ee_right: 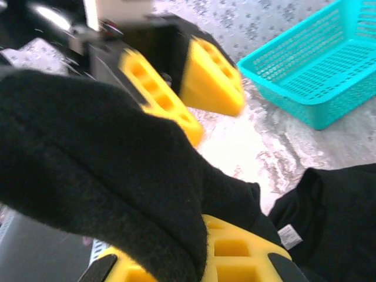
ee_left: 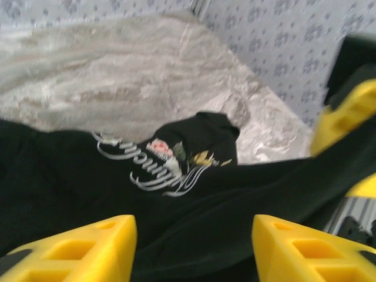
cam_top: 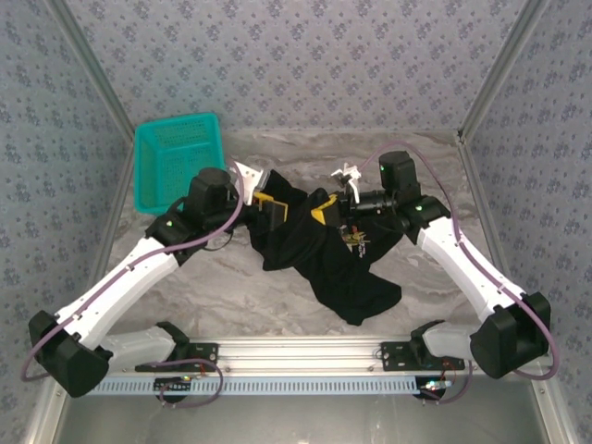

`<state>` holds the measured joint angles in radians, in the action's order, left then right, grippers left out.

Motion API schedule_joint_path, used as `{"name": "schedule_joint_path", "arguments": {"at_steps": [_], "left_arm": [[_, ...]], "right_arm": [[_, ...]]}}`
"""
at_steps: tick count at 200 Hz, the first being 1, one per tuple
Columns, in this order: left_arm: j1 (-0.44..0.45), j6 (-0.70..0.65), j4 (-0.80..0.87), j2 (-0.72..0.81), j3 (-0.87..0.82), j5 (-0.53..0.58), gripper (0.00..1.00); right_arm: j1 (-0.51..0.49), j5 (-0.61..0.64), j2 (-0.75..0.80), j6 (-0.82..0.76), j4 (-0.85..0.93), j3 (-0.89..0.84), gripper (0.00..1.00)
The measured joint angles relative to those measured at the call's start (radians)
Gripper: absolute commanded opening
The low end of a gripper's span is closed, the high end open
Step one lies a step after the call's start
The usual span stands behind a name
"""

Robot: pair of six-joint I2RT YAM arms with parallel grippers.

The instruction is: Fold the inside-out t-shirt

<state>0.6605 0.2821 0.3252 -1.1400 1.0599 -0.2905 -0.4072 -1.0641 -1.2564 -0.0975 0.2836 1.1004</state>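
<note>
Mid-table, from centre toward 5 o'clock: black t-shirt (cam_top: 342, 268), bunched on the marble table (cam_top: 222, 287), one end trailing toward the near edge.
Print: pale script lettering (ee_left: 155, 161) facing up on a fold.
Left gripper (cam_top: 274, 209): at the shirt's 10 o'clock edge, fingers spread apart over the cloth.
Right gripper (cam_top: 322, 212): at the shirt's 12 o'clock edge, closed, apparently pinching a thick fold that drapes over its finger.
Basket (cam_top: 180, 125): teal, at 10 o'clock on the table, apart from the shirt.

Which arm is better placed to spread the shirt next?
Likely right: right tool is shut on the t-shirt, cloth bunched over it; left tool is open, holding nothing.
</note>
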Motion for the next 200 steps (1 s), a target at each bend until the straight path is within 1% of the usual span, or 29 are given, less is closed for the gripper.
{"name": "schedule_joint_path", "arguments": {"at_steps": [19,60,91,124,164,184,200], "left_arm": [[0.001,-0.027,-0.004,-0.024,-0.042,0.000,0.61],[0.011,-0.074,-0.035,-0.074,-0.056,-0.008,0.67],[0.034,-0.092,-0.071,-0.109,-0.056,-0.035,0.69],[0.040,-0.100,-0.066,-0.097,-0.058,-0.022,0.69],[0.040,-0.117,-0.066,-0.029,-0.099,-0.012,0.76],[0.040,-0.134,-0.070,-0.046,-0.099,-0.012,0.77],[0.040,-0.143,-0.072,-0.095,-0.089,-0.006,0.76]], "right_arm": [[0.000,-0.027,-0.002,-0.026,0.036,0.021,0.04],[0.002,-0.044,-0.008,-0.043,0.072,0.037,0.05],[0.004,-0.040,-0.012,-0.042,0.087,0.038,0.05],[0.025,-0.013,-0.014,-0.042,0.104,0.046,0.05],[0.030,-0.007,-0.032,-0.042,0.114,0.081,0.07],[0.024,-0.018,-0.036,-0.042,0.114,0.089,0.07],[0.018,-0.031,-0.040,-0.042,0.115,0.090,0.08]]}}
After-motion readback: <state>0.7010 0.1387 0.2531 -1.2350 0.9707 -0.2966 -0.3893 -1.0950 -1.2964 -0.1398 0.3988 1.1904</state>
